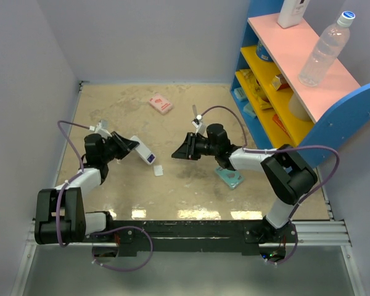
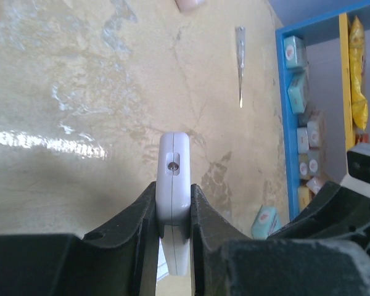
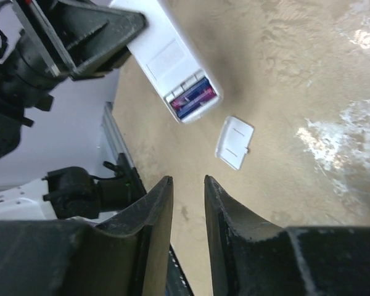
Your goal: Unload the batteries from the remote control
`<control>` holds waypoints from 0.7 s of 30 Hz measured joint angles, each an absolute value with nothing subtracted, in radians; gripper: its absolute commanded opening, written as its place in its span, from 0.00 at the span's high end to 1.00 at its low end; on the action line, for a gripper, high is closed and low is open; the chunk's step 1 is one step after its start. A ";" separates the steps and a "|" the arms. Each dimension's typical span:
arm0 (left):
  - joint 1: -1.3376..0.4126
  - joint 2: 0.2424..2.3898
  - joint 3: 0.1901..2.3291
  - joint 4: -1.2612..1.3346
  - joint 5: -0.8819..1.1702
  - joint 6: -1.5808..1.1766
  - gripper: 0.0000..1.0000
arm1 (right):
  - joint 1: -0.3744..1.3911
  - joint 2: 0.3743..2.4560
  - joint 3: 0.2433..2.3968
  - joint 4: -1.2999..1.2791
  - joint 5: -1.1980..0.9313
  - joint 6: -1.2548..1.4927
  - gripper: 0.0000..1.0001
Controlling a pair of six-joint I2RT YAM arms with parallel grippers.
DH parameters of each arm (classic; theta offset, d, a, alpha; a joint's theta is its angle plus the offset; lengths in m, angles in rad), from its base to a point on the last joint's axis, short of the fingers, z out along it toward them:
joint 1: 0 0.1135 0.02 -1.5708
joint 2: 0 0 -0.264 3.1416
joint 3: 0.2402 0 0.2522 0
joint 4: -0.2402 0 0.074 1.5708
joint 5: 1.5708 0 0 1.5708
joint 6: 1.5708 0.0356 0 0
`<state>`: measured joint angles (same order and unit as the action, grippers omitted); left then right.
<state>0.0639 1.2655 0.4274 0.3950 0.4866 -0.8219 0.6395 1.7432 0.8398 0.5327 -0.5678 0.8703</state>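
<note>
Left tool (image 2: 174,197) was clamped on the remote control (image 2: 173,185), jaws pinching its broad faces, with the bar sticking out past the fingertips. Remote sat left of centre over the tabletop (image 1: 111,111), open end pointing toward the right arm and apparently raised, shadow under it. Right wrist view: battery bay at that end was uncovered, batteries (image 3: 193,100) seated inside, purple/blue wrap showing. Small white cover (image 3: 234,142) lay flat on the tabletop just beside the remote's end, not touching. Right tool (image 3: 188,185) was slightly open, narrow gap, nothing in it, near the open end but apart from it. Pink packet (image 1: 160,103) lay at the far side; teal flat box (image 1: 229,177) by the right forearm.
</note>
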 measured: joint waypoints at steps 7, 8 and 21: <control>0.072 1.267 0.408 0.421 0.422 -0.858 1.00 | 0.640 1.659 0.841 0.301 -0.451 0.703 0.59; 0.072 1.264 0.396 0.425 0.414 -0.867 1.00 | 0.640 1.649 0.841 0.276 -0.434 0.685 0.59; 0.072 1.053 0.277 0.264 0.204 -0.916 0.72 | 0.640 1.601 0.841 0.163 -0.352 0.585 0.55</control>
<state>0.0719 1.0531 0.2768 0.2642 0.2043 -0.9161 0.6395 1.6009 0.8413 0.1631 -0.3519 0.5846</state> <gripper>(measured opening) 0.239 0.435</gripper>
